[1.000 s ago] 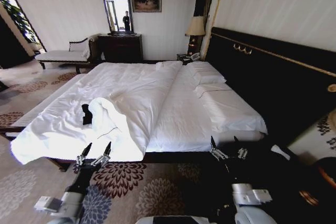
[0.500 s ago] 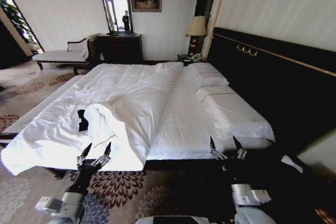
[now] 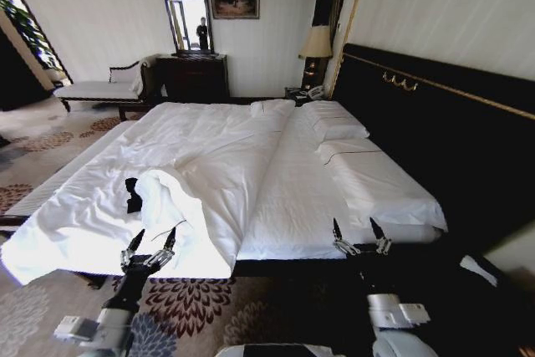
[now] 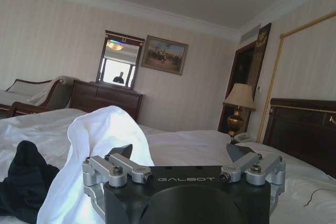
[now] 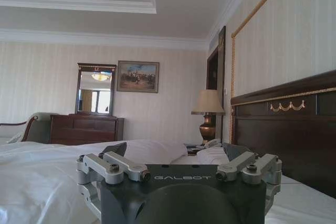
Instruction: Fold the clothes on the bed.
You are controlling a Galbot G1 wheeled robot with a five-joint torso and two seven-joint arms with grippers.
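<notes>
A small black bundle, the clothes [image 3: 132,194], lies on the bed [image 3: 276,165] near its near-left part, beside a raised fold of the white duvet [image 3: 171,198]; in the left wrist view the clothes [image 4: 23,177] sit off to the left of the fingers. My left gripper [image 3: 153,239] hovers open at the bed's near edge, short of the clothes, holding nothing. My right gripper [image 3: 359,232] is open at the near edge further right, by the flat sheet, empty too. Both grippers [image 4: 178,153] [image 5: 176,153] show spread fingers.
A dark headboard [image 3: 435,131] runs along the right. A bedside lamp [image 3: 315,43], dresser with mirror [image 3: 191,73] and pale chaise bench [image 3: 100,88] stand at the far wall. Patterned carpet [image 3: 209,307] lies between me and the bed.
The whole head view has shifted: the bed has slid slightly right and lower in the picture, so the camera moved. Both grippers keep their open pose at the bed's edge.
</notes>
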